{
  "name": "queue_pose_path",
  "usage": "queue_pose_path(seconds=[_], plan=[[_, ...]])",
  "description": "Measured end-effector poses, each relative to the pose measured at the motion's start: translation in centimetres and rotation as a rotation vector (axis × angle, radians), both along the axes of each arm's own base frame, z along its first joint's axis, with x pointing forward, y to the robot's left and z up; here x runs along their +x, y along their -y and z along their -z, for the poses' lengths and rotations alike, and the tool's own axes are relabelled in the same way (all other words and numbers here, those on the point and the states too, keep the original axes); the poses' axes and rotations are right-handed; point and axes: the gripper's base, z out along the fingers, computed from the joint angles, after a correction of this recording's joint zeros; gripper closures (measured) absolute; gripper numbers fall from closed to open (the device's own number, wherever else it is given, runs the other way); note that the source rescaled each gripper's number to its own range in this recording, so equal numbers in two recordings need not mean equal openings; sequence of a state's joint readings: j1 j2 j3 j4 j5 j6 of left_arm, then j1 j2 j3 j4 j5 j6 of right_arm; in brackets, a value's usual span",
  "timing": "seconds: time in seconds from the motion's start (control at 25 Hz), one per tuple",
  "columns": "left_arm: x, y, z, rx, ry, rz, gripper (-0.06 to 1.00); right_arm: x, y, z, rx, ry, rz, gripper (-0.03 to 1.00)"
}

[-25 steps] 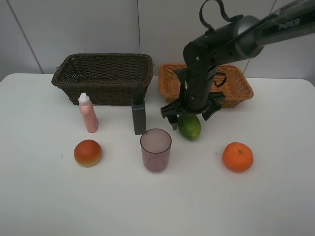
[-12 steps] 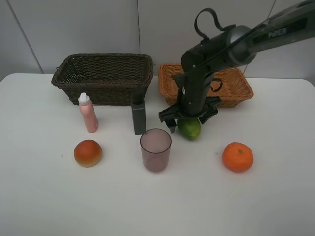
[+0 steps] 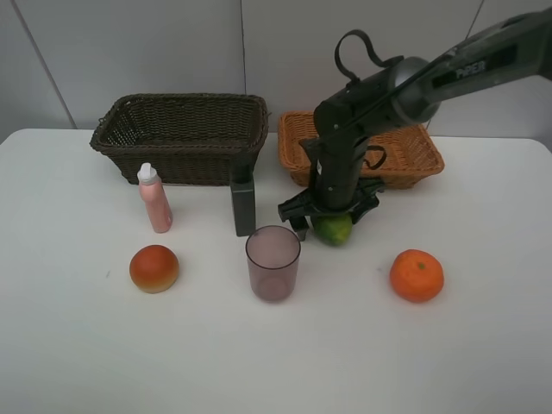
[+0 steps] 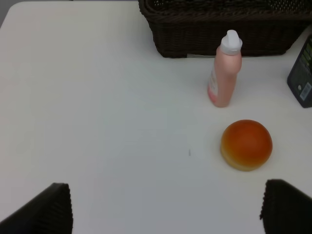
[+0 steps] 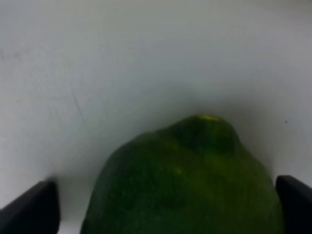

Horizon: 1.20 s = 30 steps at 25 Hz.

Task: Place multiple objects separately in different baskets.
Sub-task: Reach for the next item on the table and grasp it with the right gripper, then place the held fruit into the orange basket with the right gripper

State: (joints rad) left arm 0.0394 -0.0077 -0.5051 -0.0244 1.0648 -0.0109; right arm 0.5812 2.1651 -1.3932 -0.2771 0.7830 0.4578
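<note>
- Sinks since a second ago: right gripper [image 3: 329, 214], down from just above the lime [image 3: 335, 231] to straddle it; all else as it lay.
- Stands wide, one jaw on each side of the fruit; fills the right wrist view with green skin between the two dark tips, with no pinch yet by the look of it.
- Rests on the table [image 3: 483, 345], that lime, just in front of the light orange-tan basket [image 3: 424, 148] and near the purple cup [image 3: 272, 263].
- Hangs wide open and holds nothing: left gripper [image 4: 165, 209], above bare table, with the bun [image 4: 246, 145] and the pink bottle [image 4: 224, 73] ahead of it.
- Waiting on the table too: the dark grey box [image 3: 243, 207] and the orange [image 3: 417, 275]. Nothing seen in the dark brown basket [image 3: 172, 159]; part of the light one hidden behind the arm.
- Step in hand, as judged: the grasp of the lime, with no item sorted so far.
- Next move calls for closing squarely across the middle of the fruit, since a round, smooth skin may slip or roll from an off-centre squeeze.
- Then a lift high enough to clear the wicker rim, a short carry back over a basket, and release.
- Worth minding: cup and box close to the nearer jaw.
</note>
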Motion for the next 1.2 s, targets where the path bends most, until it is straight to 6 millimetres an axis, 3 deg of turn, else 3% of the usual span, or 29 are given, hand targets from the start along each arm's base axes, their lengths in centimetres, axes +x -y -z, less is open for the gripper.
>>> queue_pose_path(seconds=[0.08, 0.24, 1.2], plan=[[0.0, 0.0, 0.0, 0.0, 0.0, 0.0, -0.06, 0.01, -0.01, 0.0, 0.002, 0.002, 0.0, 0.15], [0.0, 0.0, 0.0, 0.0, 0.0, 0.0, -0.06, 0.03, 0.03, 0.03, -0.005, 0.003, -0.002, 0.53], [0.0, 0.0, 0.0, 0.0, 0.0, 0.0, -0.06, -0.24, 0.34, -0.42, -0.034, -0.02, 0.002, 0.54]])
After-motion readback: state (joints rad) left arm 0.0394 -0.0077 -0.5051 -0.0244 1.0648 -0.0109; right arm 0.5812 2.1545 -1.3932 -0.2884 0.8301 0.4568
